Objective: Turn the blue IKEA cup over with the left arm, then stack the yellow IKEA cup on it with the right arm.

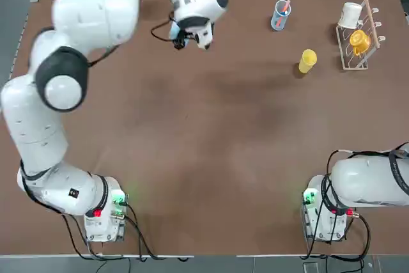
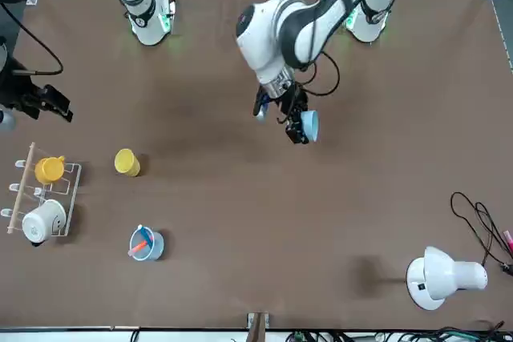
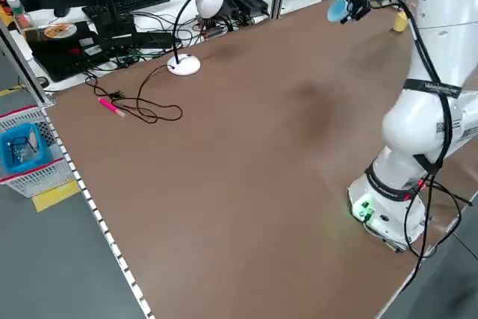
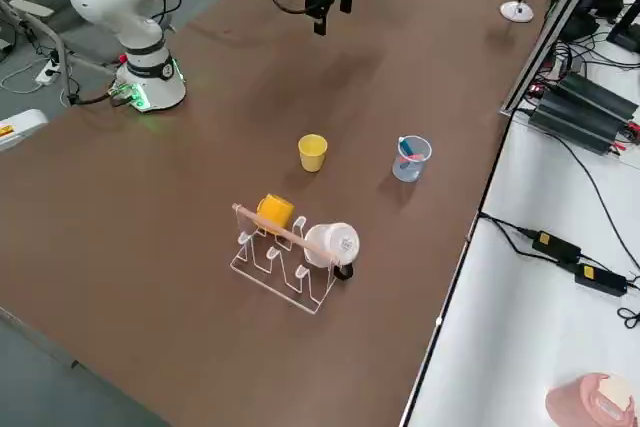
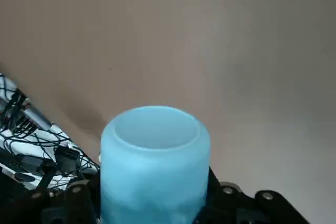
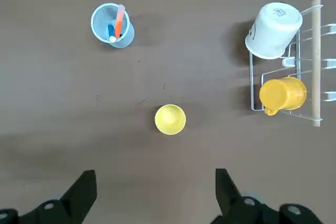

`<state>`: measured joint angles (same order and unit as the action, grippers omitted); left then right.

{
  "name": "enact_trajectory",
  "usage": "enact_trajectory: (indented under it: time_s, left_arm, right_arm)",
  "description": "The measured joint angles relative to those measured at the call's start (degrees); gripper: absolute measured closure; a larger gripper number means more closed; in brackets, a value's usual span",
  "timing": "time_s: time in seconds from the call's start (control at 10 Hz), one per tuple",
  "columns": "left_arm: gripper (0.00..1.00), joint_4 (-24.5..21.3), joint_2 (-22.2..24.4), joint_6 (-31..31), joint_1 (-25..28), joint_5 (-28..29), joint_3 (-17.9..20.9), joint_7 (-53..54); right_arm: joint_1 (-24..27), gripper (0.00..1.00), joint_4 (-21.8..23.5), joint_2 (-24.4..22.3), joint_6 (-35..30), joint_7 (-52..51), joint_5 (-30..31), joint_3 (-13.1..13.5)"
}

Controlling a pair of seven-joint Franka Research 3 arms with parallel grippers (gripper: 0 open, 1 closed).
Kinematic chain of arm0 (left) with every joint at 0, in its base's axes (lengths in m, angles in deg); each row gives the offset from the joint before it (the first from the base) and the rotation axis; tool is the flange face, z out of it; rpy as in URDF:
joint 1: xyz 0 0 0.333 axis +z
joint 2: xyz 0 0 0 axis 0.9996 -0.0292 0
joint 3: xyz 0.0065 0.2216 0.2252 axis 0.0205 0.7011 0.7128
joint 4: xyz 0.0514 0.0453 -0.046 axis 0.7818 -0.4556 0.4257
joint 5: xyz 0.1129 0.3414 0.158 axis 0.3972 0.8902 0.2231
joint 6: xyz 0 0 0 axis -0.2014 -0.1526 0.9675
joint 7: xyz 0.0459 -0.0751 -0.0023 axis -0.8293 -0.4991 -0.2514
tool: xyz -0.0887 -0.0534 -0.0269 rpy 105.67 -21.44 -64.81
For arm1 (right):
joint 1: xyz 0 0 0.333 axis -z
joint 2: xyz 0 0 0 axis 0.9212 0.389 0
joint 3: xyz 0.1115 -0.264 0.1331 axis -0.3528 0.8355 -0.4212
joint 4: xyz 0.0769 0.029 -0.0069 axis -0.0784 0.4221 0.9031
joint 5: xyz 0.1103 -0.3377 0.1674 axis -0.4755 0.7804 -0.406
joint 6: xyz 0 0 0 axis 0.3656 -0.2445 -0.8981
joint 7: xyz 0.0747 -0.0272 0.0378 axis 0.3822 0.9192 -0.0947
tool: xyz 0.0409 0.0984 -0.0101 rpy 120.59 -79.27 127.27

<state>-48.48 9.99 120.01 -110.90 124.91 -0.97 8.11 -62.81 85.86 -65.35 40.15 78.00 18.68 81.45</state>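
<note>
The blue IKEA cup (image 2: pixel 309 125) hangs in the air over the far middle of the table, tilted, and my left gripper (image 2: pixel 296 122) is shut on it. The left wrist view shows the blue cup (image 5: pixel 155 166) between the black fingers. From overhead the wrist covers most of it, and only a sliver of blue cup (image 1: pixel 174 30) shows beside the left gripper (image 1: pixel 192 38). The yellow IKEA cup (image 1: pixel 307 61) stands alone at the far right. My right gripper (image 6: pixel 155 192) is open, high above the yellow cup (image 6: pixel 170 119). The right arm (image 1: pixel 370 180) sits back near its base.
A clear bluish glass with orange and blue sticks (image 1: pixel 280 15) stands behind the yellow cup. A wire rack (image 1: pixel 365 27) at the far right holds a white mug (image 1: pixel 350 15) and an orange mug (image 1: pixel 359 41). A white desk lamp (image 2: pixel 441 278) and a cable (image 2: pixel 479 222) lie at the far left.
</note>
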Motion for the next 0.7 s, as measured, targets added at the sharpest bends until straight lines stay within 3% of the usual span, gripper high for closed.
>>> enact_trajectory:
  time_s: [0.4, 0.5, 0.7]
  left_arm:
    - [0.32, 8.9, -8.4, -7.3, -27.8, 0.4, 21.1, -2.9]
    - [0.32, 10.1, -10.1, -7.5, -31.3, 0.5, 23.4, -3.1]
    - [0.32, 11.5, -12.6, -5.9, -32.7, 0.6, 24.6, -3.8]
  right_arm:
    - [0.0, 0.0, 0.0, 0.0, 0.1, 0.0, 0.0, 0.0]
    - [0.0, 0.0, 0.1, 0.0, 0.1, 0.0, 0.0, 0.0]
    - [0.0, 0.0, 0.1, 0.0, 0.1, 0.0, 0.0, 0.1]
